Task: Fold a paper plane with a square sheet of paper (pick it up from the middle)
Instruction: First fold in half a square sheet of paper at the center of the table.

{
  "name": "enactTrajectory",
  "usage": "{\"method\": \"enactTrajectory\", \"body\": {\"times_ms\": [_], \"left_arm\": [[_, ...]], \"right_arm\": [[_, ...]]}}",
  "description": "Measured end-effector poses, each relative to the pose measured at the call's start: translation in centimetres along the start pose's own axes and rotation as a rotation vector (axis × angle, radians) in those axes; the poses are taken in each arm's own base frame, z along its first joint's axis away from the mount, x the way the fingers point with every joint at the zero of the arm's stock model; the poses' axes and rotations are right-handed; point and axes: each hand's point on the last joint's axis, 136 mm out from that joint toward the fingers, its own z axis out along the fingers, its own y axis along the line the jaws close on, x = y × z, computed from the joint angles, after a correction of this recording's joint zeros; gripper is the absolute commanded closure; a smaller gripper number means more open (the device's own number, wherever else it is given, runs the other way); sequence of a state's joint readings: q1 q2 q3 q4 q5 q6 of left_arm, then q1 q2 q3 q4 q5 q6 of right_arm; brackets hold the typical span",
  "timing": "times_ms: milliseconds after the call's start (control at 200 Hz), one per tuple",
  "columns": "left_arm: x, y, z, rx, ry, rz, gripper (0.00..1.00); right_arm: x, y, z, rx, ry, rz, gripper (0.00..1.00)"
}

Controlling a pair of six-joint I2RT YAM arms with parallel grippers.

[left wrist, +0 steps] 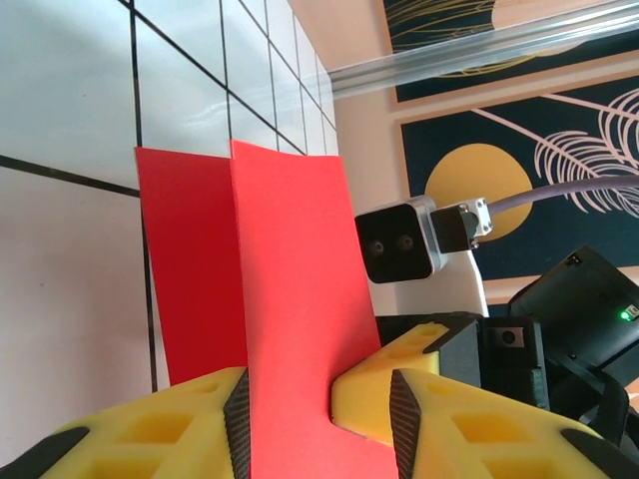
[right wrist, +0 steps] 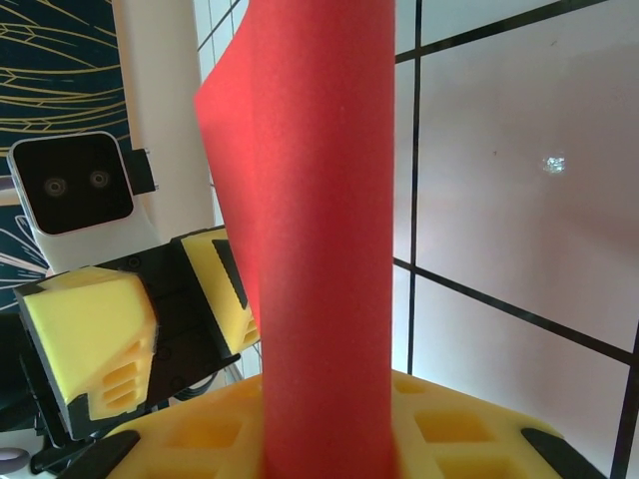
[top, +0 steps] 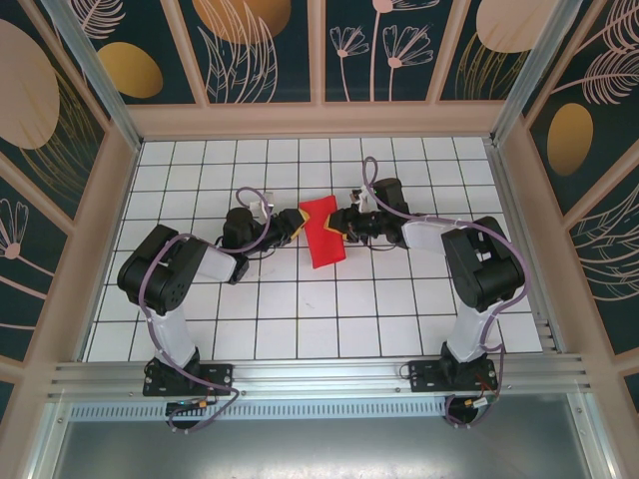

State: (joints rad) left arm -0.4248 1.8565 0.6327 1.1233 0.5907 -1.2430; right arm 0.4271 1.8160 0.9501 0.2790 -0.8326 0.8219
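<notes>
White tabletop (top: 300, 309), black grid lines

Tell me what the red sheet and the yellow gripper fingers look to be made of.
The square sheet of paper: thin paper or light card, matte bright red; it holds a crease and bows. The yellow fingers: probably moulded or printed plastic, matte, with hollow cells; dark inner strips may be rubber.
</notes>
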Motion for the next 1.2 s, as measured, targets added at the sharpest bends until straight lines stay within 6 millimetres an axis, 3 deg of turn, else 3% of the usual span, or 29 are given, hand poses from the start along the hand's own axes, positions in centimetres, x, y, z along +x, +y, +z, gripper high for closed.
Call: {"method": "enactTrajectory", "body": {"times_ms": [330, 640, 936, 1201], "left_arm": [[0.0, 0.2, 0.0, -0.007, -0.002, 0.017, 0.77], [0.1, 2.2, 0.2, -0.099, 0.007, 0.058, 1.0], [0.1, 2.9, 0.7, -0.145, 0.026, 0.092, 1.0], [0.2, 3.9, 1.4, -0.223, 0.047, 0.12, 1.0]], "right_arm": [[0.0, 0.0, 0.0, -0.003, -0.002, -0.004, 0.7], [0.3, -0.6, 0.1, 0.012, 0.007, 0.008, 0.69], [1.3, -3.7, 1.1, 0.107, 0.034, 0.044, 0.65], [1.3, -5.5, 1.1, 0.2, 0.026, 0.055, 0.53]]}}
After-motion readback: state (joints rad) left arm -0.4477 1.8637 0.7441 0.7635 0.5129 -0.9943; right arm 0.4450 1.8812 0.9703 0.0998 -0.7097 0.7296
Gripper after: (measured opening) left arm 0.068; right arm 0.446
